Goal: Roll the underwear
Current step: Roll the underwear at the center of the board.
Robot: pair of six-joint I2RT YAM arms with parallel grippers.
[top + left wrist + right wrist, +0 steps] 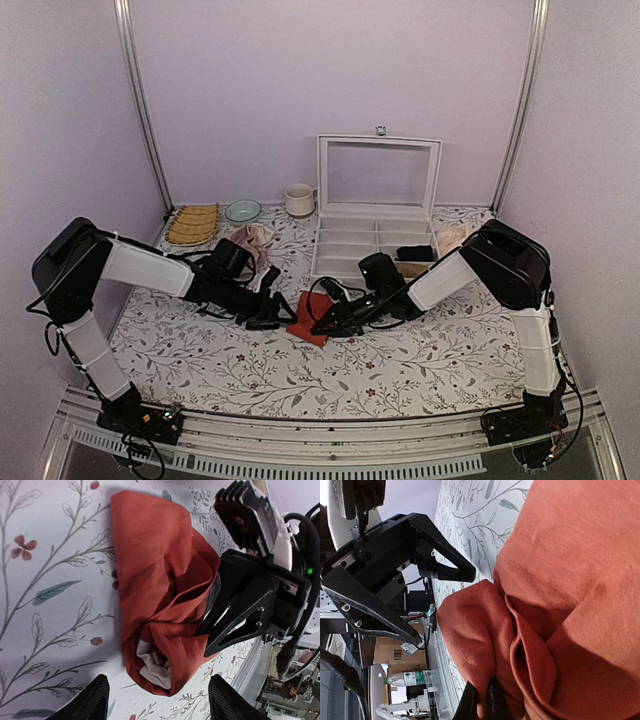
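Observation:
The underwear is a red-orange bundle, partly rolled, lying on the floral table at the middle. In the left wrist view the underwear shows its cream waistband tucked inside the rolled end. My right gripper is shut on a fold of the underwear, its fingertips pinching the cloth at the bottom edge of the right wrist view. My left gripper is open and empty, just left of the bundle; its fingertips stand wide apart below the roll.
A white compartment box with its lid raised stands behind the bundle, with folded cloths in it. A dusty-pink cloth lies at the back left. A yellow ribbed dish, a bowl and a mug stand along the back wall.

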